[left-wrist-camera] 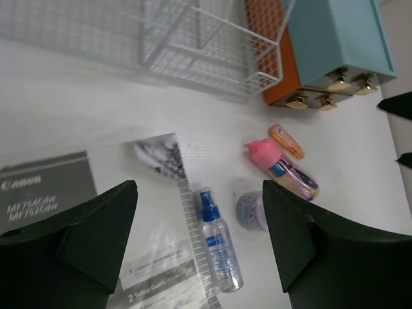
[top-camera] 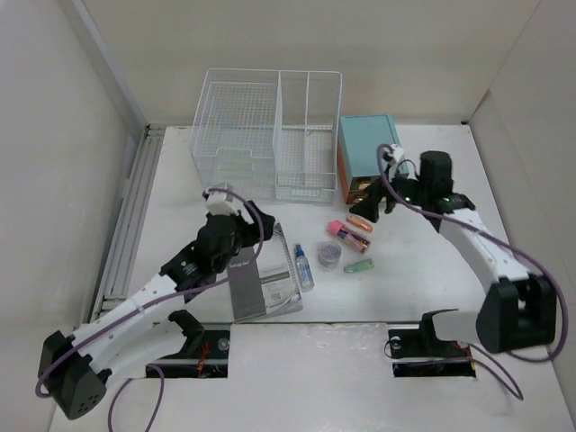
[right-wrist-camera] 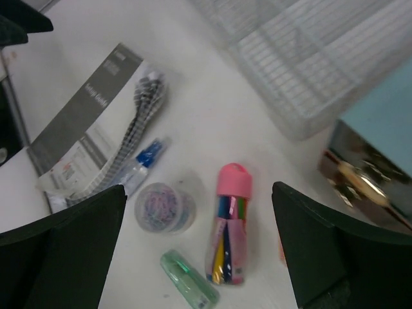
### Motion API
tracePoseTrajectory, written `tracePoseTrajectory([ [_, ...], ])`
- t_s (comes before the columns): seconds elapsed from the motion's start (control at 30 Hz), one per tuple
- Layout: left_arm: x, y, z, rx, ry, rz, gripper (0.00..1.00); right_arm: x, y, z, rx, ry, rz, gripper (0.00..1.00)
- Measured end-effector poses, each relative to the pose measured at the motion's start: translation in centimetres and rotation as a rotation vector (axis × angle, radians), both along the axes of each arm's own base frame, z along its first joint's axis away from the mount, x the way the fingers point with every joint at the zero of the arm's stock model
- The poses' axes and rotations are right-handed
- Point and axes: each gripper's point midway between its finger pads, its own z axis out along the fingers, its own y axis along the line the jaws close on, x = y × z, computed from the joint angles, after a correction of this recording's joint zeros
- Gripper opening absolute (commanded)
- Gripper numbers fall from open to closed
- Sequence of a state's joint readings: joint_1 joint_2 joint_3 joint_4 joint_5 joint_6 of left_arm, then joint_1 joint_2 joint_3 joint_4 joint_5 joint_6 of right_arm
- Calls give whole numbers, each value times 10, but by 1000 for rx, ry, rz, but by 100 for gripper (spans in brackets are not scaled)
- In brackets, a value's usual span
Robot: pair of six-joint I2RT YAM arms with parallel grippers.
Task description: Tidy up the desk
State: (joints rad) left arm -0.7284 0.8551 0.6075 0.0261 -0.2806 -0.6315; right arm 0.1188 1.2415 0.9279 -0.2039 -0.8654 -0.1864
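The white desk [top-camera: 180, 198] holds a loose cluster of items at its middle. A grey and white booklet [top-camera: 263, 286] lies beside a clear spray bottle with a blue cap [top-camera: 303, 266]. To their right are a small tub of coloured clips [top-camera: 329, 255], a pink-capped tube of pens [top-camera: 350, 237], an orange clip-like item [top-camera: 360, 220] and a green stapler-like item [top-camera: 358, 266]. My left gripper [top-camera: 255, 218] is open and empty above the booklet and bottle [left-wrist-camera: 219, 248]. My right gripper [top-camera: 374, 206] is open and empty above the pen tube [right-wrist-camera: 228, 235].
A white wire basket [top-camera: 265, 135] with several compartments stands at the back. A teal-topped drawer box [top-camera: 366, 153] with an orange side and brass knobs sits to its right, close to my right gripper. Pale panels wall the desk.
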Motion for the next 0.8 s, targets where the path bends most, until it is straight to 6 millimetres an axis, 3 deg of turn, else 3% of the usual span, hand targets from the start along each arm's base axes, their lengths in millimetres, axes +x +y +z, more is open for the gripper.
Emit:
tracePoseTrajectory([
  [0.1,-16,28,-16,-90,33,121,75,0,40,-36,-5,129,129,96],
  [0.2,-29,51,-18,-209,6,217,71,-12,85,-65,-48,209,237,93],
  [0.33,-32,69,-14,-296,-10,313,71,-21,140,-83,-116,236,312,91],
  [0.43,-30,72,-27,-288,29,359,70,-22,172,-95,-150,233,322,91],
  [0.7,-40,76,-99,-223,196,423,70,-22,201,-144,-236,317,215,87],
  [0.8,-45,76,-115,-227,231,431,70,-18,205,-158,-254,339,172,87],
])
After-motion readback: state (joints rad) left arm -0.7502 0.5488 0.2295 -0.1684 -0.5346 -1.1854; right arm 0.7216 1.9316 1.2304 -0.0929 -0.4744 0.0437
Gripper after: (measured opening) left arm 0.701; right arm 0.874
